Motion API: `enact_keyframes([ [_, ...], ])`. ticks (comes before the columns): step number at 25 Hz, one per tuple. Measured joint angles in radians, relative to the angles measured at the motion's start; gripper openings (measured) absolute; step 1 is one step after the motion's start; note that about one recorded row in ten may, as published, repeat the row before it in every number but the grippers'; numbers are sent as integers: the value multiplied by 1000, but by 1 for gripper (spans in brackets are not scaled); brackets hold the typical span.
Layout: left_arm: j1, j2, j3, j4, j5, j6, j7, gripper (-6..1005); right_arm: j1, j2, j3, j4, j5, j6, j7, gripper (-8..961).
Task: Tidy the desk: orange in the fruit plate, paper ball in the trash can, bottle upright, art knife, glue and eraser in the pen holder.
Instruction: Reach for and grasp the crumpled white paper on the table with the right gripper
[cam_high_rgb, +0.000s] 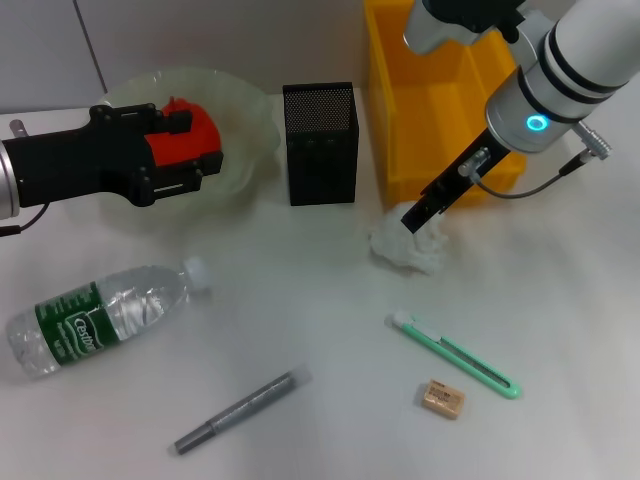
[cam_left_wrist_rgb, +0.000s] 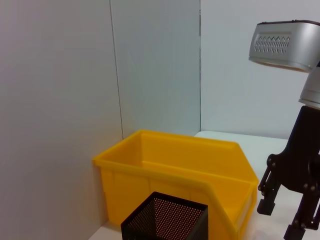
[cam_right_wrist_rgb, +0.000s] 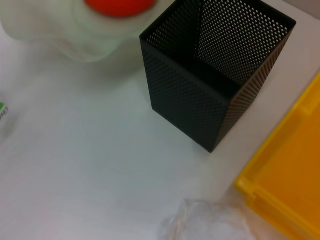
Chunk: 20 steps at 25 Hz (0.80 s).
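Left gripper (cam_high_rgb: 185, 150) over fruit plate (cam_high_rgb: 245, 110) at 10 o'clock, fingers open. Right gripper (cam_high_rgb: 415, 220) at paper ball (cam_high_rgb: 410, 245), centre-right of desk (cam_high_rgb: 300, 320); finger state cannot tell. Bottle (cam_high_rgb: 100, 318) lying flat, 8 o'clock.

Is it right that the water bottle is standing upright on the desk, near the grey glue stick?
Not quite. The water bottle is lying on its side on the desk, its white cap pointing toward the pen holder. The head view shows it. The grey glue stick does lie nearby.
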<state>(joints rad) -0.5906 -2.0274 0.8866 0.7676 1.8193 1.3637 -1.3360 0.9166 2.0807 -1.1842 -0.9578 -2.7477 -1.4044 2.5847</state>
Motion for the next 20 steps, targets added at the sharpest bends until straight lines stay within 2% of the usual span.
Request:
enact_keyframes([
  [6, 0, 0, 0, 0, 0, 0, 0, 617, 6, 2, 0, 41, 4, 20, -3, 704],
  [20, -9, -8, 0, 2, 24, 0, 0, 616, 29, 2, -26, 172, 8, 165, -8, 701],
])
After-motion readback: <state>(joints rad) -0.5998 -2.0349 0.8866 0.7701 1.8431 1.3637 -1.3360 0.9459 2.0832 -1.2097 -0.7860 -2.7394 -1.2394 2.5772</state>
